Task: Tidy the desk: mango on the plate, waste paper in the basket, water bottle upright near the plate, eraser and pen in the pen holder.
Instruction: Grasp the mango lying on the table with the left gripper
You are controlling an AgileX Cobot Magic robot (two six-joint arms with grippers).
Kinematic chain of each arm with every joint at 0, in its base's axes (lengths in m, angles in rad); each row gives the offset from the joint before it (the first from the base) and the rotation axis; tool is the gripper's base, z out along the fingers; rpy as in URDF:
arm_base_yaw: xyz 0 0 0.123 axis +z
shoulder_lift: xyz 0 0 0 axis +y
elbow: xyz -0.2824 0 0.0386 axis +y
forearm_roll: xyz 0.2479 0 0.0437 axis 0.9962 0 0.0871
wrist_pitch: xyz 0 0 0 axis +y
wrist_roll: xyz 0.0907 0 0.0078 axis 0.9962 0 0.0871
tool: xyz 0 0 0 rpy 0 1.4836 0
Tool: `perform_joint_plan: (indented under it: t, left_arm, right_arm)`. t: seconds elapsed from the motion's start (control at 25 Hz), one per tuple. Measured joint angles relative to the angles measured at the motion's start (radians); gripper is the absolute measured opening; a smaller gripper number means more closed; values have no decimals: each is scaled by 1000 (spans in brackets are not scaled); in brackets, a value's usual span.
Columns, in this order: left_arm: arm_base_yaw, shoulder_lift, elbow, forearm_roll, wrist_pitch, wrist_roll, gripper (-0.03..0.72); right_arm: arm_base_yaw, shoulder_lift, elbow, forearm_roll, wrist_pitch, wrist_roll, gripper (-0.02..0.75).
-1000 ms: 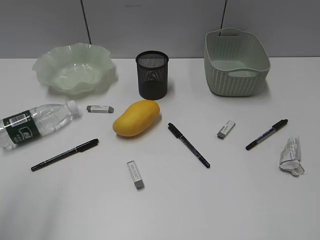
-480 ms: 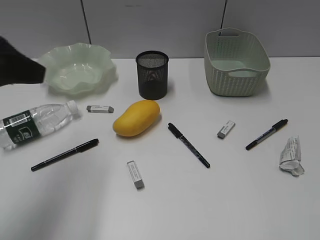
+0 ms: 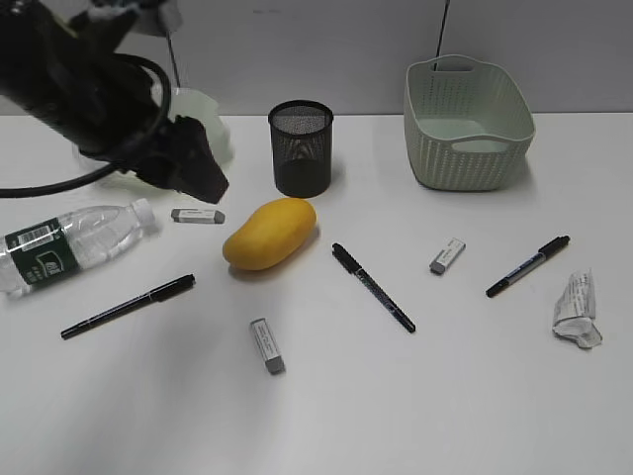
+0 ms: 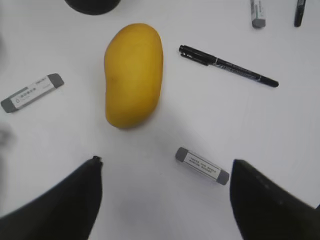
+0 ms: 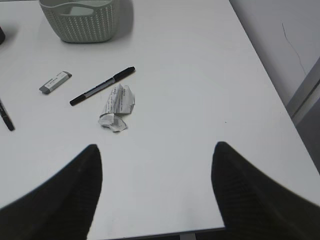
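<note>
White desk [image 3: 415, 406], left claw [image 4: 165, 200] released above desk left of mango [image 4: 133, 75], right claw [image 5: 155, 185] released

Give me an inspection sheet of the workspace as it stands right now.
Surface: white desk, nothing spilled.
Mango: on the desk, not on the plate, which the left arm mostly hides.
Water bottle: lying on its side at left.
Waste paper: on the desk, outside the basket.
Pens: three on the desk.
Erasers: three on the desk.
Pen holder: upright.
Clutter: nothing seen.
Left gripper: open, empty, above the desk left of the mango.
Right gripper: open, empty.
Cables: black cable along the left arm.
Surroundings: grey panel wall.
</note>
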Motion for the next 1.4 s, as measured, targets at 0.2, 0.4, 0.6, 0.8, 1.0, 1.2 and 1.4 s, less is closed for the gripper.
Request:
perform_joint_plan:
  t: [0.2, 0.4, 0.6, 0.8, 1.0, 1.2, 1.4]
  left_arm:
    - [-44, 174, -136, 59, 71, -17, 671]
    - [-96, 331, -255, 187, 112, -104, 674]
    - [-101, 442, -338, 219, 133, -114, 674]
    - [-101, 498, -358, 260, 111, -114, 674]
    - [-101, 529, -358, 259, 69, -114, 674]
    - [-101, 534, -358, 260, 11, -114, 674]
    - [-101, 568, -360, 264, 8, -114, 674]
  right_arm:
    - [0, 0, 0, 0, 0, 0, 543]
    - [0, 0, 0, 0, 0, 0, 543]
    - [0, 0, 0, 0, 0, 0, 543]
    - [0, 0, 0, 0, 0, 0, 543]
    - [0, 0, 0, 0, 0, 0, 543]
    - [0, 0, 0, 0, 0, 0, 543]
    - [0, 0, 0, 0, 0, 0, 543]
